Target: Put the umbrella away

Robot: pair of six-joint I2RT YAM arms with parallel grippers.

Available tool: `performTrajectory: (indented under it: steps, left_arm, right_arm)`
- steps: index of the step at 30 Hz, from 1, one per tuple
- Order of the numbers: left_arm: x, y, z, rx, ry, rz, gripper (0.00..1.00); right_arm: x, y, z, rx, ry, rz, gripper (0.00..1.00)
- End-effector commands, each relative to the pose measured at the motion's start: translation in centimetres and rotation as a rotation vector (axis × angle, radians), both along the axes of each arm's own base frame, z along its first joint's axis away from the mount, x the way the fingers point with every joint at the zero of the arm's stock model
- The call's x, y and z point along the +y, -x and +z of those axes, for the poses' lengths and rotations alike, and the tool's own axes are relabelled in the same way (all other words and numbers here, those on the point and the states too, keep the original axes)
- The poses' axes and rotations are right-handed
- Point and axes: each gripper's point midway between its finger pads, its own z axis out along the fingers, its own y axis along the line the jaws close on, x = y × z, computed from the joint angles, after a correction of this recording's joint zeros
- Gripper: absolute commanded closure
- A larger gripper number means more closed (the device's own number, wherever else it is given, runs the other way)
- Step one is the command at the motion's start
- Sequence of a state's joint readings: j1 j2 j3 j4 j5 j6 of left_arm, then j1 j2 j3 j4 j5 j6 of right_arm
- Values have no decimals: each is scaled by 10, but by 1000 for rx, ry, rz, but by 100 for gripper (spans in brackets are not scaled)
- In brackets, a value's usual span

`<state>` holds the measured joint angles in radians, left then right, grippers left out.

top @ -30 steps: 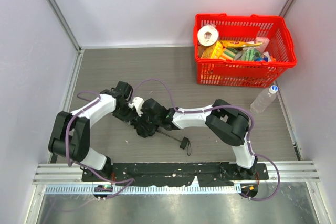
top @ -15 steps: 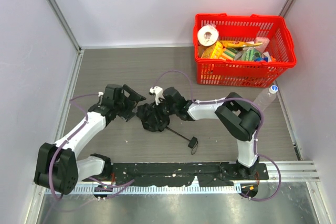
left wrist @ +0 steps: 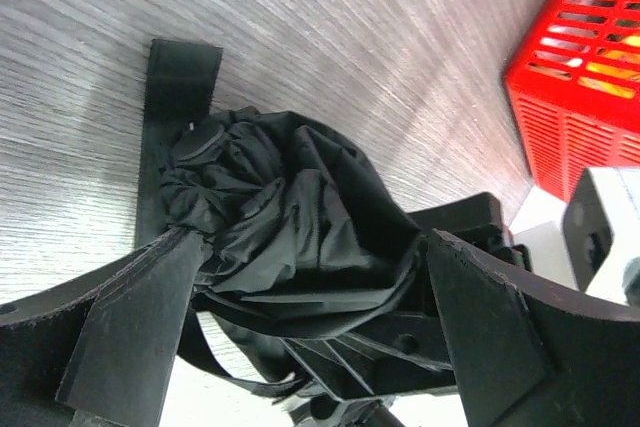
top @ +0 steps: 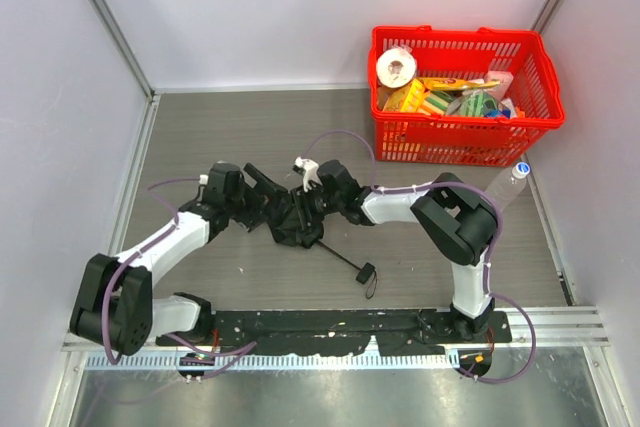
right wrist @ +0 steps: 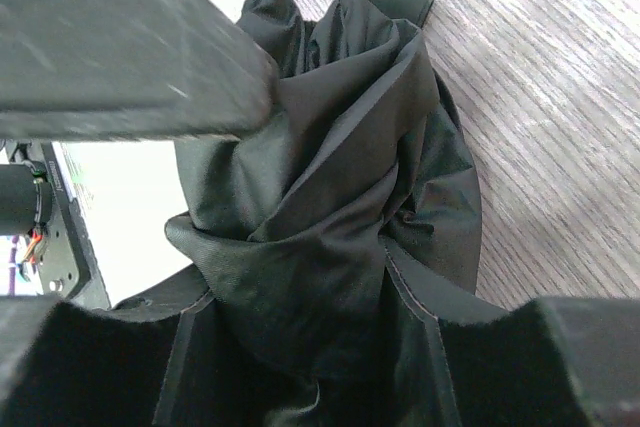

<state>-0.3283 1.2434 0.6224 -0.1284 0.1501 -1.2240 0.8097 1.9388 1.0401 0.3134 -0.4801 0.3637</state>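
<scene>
The umbrella (top: 291, 228) is a crumpled black fabric bundle lying mid-table, its thin shaft running down-right to the small handle (top: 366, 271). My left gripper (top: 268, 197) comes in from the left and is open. In the left wrist view its fingers (left wrist: 130, 337) stand wide on either side of the umbrella fabric (left wrist: 290, 207). My right gripper (top: 306, 209) reaches in from the right and is shut on the fabric. The folds of the umbrella (right wrist: 330, 177) fill the right wrist view, pinched in the right gripper (right wrist: 330, 237).
A red basket (top: 450, 142) full of groceries stands at the back right. A clear plastic bottle (top: 503, 189) stands beside it near the right wall. Grey walls enclose the table on three sides.
My left gripper has let go and opened wide, pulled back, then returned around the bundle. My right gripper has carried the umbrella slightly right and away; the handle has swung right.
</scene>
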Motion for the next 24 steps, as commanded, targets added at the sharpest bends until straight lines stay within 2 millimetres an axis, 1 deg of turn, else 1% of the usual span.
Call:
performTrajectory:
  steps: [1,3,4,5,7,9,14,15,18,21,22,23,24]
  left_arm:
    - [-5,-2,-8,19,-20,-3,0]
    - [-7,1,-7,33,-14,-7,0]
    - [-6,3,-6,38,-11,-1,0]
    - [-6,3,0,23,-4,7,0]
    - [-3,4,10,-3,0,33,1]
    - [-3,6,11,9,19,47,0]
    - [-24,2,2,62,69,-5,0]
    - [-24,1,0,68,63,-9,0]
    - [-22,1,-3,59,36,1,0]
    - [-26,-4,1,24,52,-6,0]
    - [-28,-5,0,25,53,-14,0]
    - [-30,-6,-3,33,49,-22,0]
    - [-32,-9,-3,26,53,-30,3]
  right_arm:
    - [37,-22,84,-131,-233,5,99]
    - [35,-31,93,-159,-229,-40,99]
    - [31,-38,93,-182,-201,-76,99]
    - [31,-42,97,-203,-195,-86,99]
    - [27,-45,97,-229,-161,-90,99]
    - [27,-42,105,-243,-182,-80,99]
    - [39,-38,134,-280,-233,-70,99]
    - [39,-39,142,-295,-244,-80,99]
    - [42,-42,155,-312,-259,-88,99]
    - [49,-40,164,-316,-284,-72,99]
    - [51,-36,164,-318,-289,-60,99]
    - [55,-33,169,-320,-309,-48,99]
    - [56,-30,169,-315,-319,-32,99]
